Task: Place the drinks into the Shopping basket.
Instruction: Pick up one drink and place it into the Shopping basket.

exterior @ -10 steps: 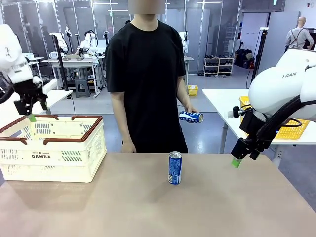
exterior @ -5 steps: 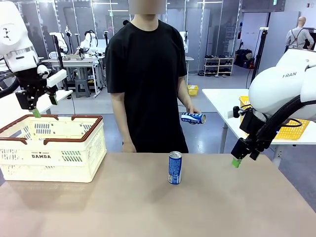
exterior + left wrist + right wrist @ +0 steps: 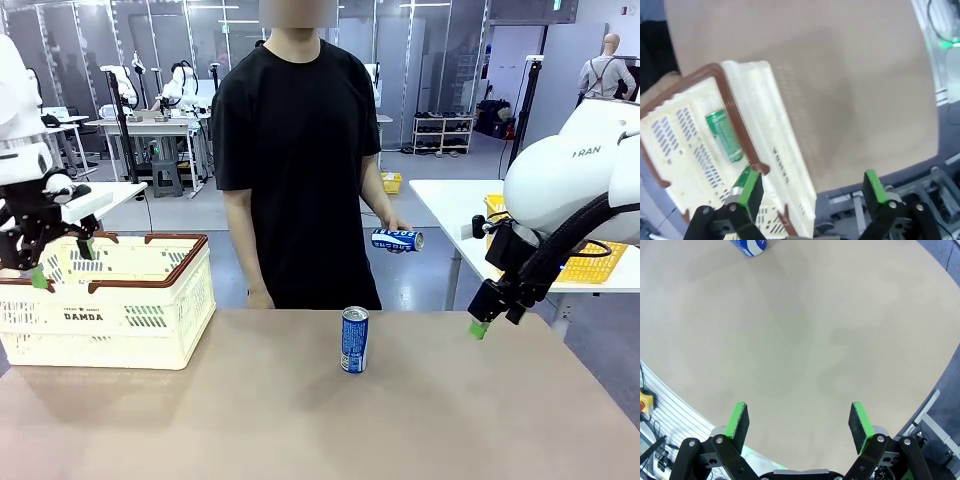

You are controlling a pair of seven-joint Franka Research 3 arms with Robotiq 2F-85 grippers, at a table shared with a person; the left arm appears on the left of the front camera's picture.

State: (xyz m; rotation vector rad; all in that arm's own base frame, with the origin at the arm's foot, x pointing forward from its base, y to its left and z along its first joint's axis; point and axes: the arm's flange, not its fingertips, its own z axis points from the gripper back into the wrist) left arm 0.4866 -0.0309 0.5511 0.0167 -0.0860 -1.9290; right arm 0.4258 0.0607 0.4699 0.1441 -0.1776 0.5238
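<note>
Cream slotted plastic Shopping basket (image 3: 120,320) sits at the left of the tan table (image 3: 250,420), two green metal cans (image 3: 724,136) lying inside, two drinks outside
Left gripper (image 3: 811,185) and right gripper (image 3: 799,424) both gape empty; the upright blue-and-white can (image 3: 354,340) mid-table looks tippy if a finger clips it, and the second blue-and-white can (image 3: 397,239) in the person's hand (image 3: 385,226) could slip at a handover

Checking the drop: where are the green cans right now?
Left wrist view: the green cans lie inside the basket, near its brown rim. The basket sits at the left of the table.
</note>
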